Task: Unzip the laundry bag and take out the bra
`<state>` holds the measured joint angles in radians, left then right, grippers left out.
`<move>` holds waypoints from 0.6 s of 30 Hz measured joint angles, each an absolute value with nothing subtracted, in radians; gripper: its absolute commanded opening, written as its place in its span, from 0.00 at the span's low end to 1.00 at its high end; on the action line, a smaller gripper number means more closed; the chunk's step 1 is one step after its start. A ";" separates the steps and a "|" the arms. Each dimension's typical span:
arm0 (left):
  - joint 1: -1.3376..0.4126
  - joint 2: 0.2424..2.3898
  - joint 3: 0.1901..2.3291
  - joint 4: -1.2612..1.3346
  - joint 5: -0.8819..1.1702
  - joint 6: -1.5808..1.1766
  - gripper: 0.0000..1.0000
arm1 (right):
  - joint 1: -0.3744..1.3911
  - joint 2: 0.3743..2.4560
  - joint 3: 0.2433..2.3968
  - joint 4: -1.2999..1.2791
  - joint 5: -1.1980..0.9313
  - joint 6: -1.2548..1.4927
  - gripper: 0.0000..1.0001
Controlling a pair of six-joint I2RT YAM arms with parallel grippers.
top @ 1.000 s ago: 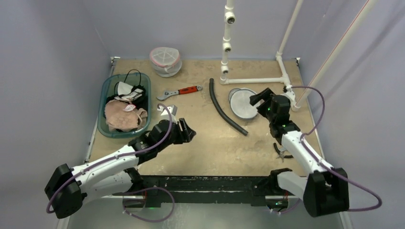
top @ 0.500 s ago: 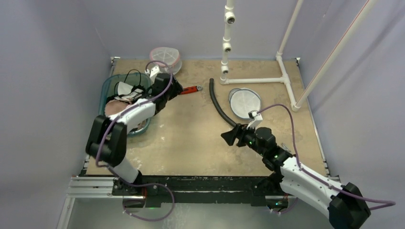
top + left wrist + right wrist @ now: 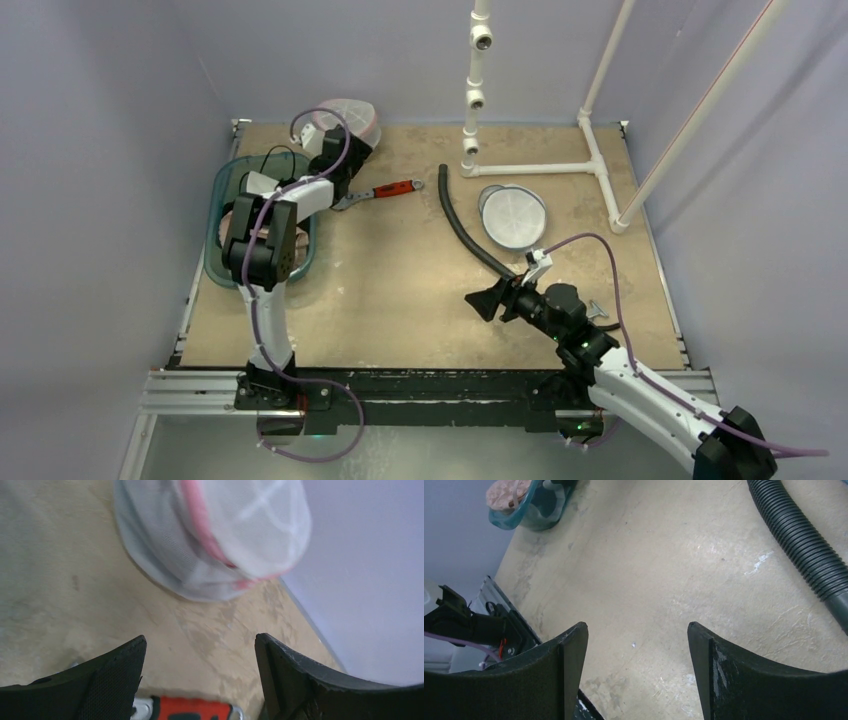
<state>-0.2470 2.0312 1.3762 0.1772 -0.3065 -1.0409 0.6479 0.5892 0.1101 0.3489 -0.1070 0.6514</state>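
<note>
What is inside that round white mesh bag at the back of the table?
Through the white mesh of the laundry bag only a blurred pink band shows. Whether that is trim or the garment inside cannot be told; the mesh hides everything else.

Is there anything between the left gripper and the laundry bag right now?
Nothing visible does. The open left gripper faces the laundry bag across bare table. The wrench lies close under the gripper, not in that gap.
</note>
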 measured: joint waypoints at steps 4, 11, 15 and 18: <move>-0.214 2.116 1.406 0.186 -0.353 -1.126 0.78 | 0.648 0.589 0.106 0.356 -0.125 0.651 0.75; -0.204 2.139 1.396 0.282 -0.374 -1.172 0.80 | 0.648 0.589 0.106 0.371 -0.126 0.651 0.75; -0.209 2.110 1.352 0.347 -0.374 -1.177 0.80 | 0.649 0.589 0.106 0.374 -0.126 0.651 0.75; -0.211 2.110 1.361 0.372 -0.374 -1.177 0.81 | 0.649 0.589 0.106 0.374 -0.126 0.651 0.75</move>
<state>-0.2108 2.1101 1.3609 0.3717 -0.3744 -1.1770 0.6491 0.5888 0.1059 0.3737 -0.1265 0.6510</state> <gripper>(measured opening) 0.805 0.754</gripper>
